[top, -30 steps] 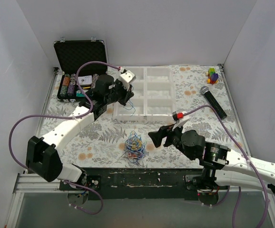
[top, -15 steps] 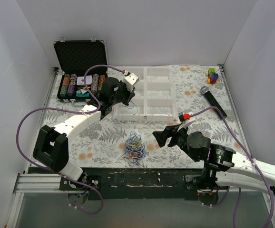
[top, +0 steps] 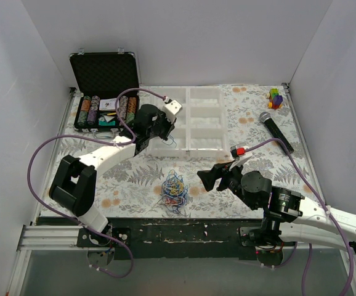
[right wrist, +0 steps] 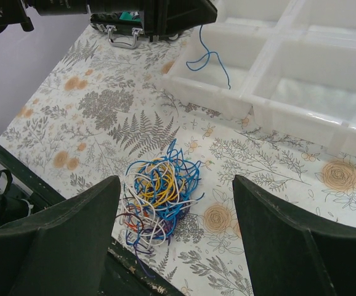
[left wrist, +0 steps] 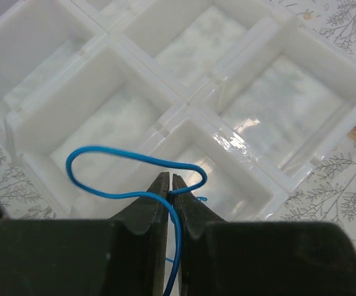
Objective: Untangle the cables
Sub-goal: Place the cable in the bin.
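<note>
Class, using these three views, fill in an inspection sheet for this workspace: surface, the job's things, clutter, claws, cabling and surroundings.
Surface: table with a floral cover; no spills seen.
Job's things: tangle of coloured wires lies near the front edge; one blue wire hangs over the white compartment tray.
Clutter: open case of poker chips, microphone, block toy, all at the back.
Claws: left claw shut on the blue wire; right claw open, beside the tangle, holding nothing.
Cables: purple leads loop off both arms, apart from the tangle.
Surroundings: white walls on three sides; nothing else seen.
</note>
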You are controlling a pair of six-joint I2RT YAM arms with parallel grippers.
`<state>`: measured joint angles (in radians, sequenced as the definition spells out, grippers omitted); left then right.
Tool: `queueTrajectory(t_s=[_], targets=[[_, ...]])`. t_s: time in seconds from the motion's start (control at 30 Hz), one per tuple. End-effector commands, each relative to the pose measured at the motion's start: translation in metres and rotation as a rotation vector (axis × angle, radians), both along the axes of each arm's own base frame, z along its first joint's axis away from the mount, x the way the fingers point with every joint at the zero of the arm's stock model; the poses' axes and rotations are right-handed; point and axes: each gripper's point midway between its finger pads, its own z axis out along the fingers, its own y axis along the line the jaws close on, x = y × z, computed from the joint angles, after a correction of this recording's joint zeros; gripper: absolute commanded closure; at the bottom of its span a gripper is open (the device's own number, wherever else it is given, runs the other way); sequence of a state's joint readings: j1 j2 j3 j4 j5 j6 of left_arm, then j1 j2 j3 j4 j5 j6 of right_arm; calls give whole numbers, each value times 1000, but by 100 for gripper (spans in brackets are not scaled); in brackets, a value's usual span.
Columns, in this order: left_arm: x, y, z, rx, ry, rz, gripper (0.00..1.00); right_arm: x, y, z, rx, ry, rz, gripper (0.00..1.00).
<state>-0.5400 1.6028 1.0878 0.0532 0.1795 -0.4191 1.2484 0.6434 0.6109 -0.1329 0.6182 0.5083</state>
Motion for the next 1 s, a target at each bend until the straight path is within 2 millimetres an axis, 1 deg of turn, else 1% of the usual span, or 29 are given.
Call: queueTrajectory(t_s=[0.0, 0.07, 0.13, 0.17, 0.2, 0.23, 0.33, 0.4, 0.47, 0.57, 0.63, 0.67, 0.73, 0.77, 0.83, 0.9, 0.97], targets=[[-35, -8, -22, 36, 111, -103, 89, 2, 0, 8, 31, -4, -17, 19], [-50, -8, -37, 59, 187, -136, 79, 2, 0, 9, 30, -5, -18, 19], [-56, -9, -40, 57, 214, -155, 69, 3, 1, 10, 31, -7, -18, 19], [-58, -9, -37, 53, 213, -161, 65, 3, 2, 9, 28, -6, -16, 19], [-59, -9, -36, 51, 214, -165, 58, 3, 2, 9, 30, -6, -15, 19], [-59, -10, -34, 48, 212, -164, 46, 3, 3, 9, 30, -6, -16, 19], [-54, -10, -21, 39, 187, -147, 43, 3, 3, 9, 30, -6, -15, 20], [-51, -12, -5, 16, 168, -139, 42, 2, 3, 9, 31, -5, -14, 20], [-55, -15, 8, -14, 177, -151, 41, 2, 3, 8, 30, -3, -14, 19], [-71, -19, 19, -42, 234, -194, 43, 2, 1, 7, 26, -2, -17, 19], [-77, -20, 28, -55, 233, -217, 43, 2, 1, 6, 28, -2, -19, 19], [-77, -20, 35, -61, 211, -222, 44, 2, 0, 7, 31, 0, -18, 20], [-67, -19, 47, -69, 157, -192, 43, 2, 0, 6, 35, 3, -19, 20], [-57, -19, 53, -78, 128, -156, 42, 2, 0, 5, 36, 5, -19, 20], [-33, -17, 58, -99, 104, -62, 38, 1, 0, 4, 33, 5, -17, 20], [-11, -22, 65, -137, 107, 1, 34, 1, 0, 3, 30, 7, -19, 20], [3, -30, 63, -164, 142, 34, 27, 2, -1, 5, 31, 6, -22, 19]])
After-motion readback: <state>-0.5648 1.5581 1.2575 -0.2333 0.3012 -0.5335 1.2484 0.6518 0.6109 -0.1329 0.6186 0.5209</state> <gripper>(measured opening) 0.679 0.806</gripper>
